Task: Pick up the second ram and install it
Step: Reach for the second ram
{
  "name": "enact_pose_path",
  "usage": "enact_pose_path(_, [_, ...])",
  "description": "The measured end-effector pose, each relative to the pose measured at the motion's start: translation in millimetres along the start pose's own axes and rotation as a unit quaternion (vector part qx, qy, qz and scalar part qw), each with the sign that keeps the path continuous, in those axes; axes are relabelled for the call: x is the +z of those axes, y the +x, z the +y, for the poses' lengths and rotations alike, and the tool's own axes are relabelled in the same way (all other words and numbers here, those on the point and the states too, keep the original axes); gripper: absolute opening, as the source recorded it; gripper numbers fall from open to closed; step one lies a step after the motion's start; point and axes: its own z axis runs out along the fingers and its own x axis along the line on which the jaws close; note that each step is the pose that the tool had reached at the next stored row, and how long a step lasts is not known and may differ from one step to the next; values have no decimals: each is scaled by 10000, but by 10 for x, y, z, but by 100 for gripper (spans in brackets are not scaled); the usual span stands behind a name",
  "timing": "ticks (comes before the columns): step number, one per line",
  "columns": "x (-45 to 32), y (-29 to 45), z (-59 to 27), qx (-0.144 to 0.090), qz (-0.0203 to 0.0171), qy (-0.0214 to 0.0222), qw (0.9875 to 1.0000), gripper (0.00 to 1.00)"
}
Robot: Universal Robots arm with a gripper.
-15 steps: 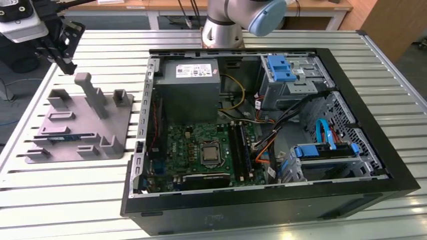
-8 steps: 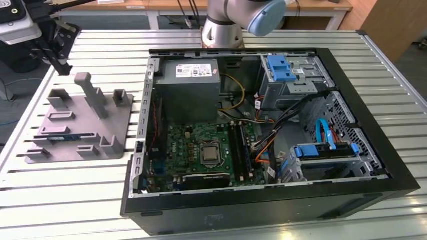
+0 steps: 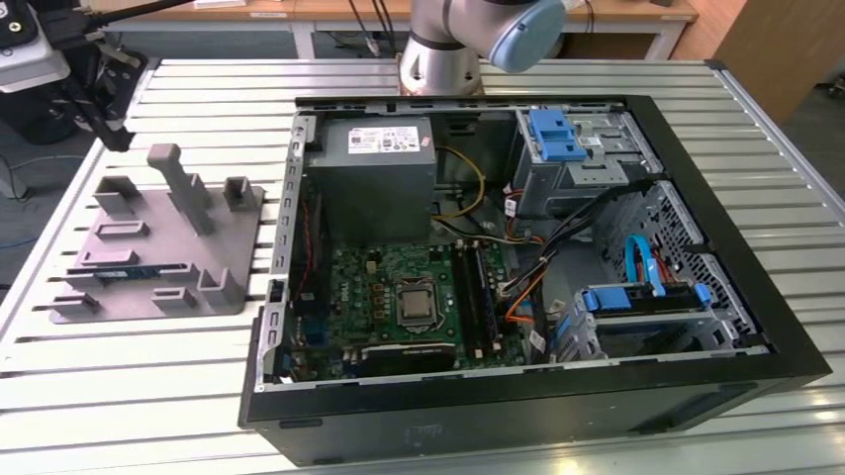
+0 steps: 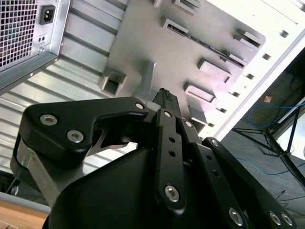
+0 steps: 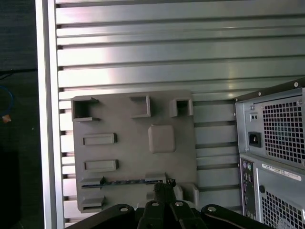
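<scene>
Second ram (image 5: 119, 182): seated on edge in grey fixture tray (image 5: 133, 143), beside computer case (image 3: 687, 297); not picked up. Gripper (image 5: 163, 184): over tray, fingers apparently closed, holding nothing. Installation on motherboard (image 3: 396, 307) outstanding.

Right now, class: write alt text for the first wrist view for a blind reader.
The gripper hangs over a grey fixture tray on a slatted metal table, near one end of the second ram seated in a tray slot. A computer case stands alongside.

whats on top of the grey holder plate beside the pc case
A blue ram stick stands on edge in a holder plate slot; its lower edge is hidden inside.
</scene>
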Motion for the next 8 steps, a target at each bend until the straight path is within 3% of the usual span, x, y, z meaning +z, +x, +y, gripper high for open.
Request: enact_pose_path(8, [42, 78, -8, 0, -1, -1, 10000, 10])
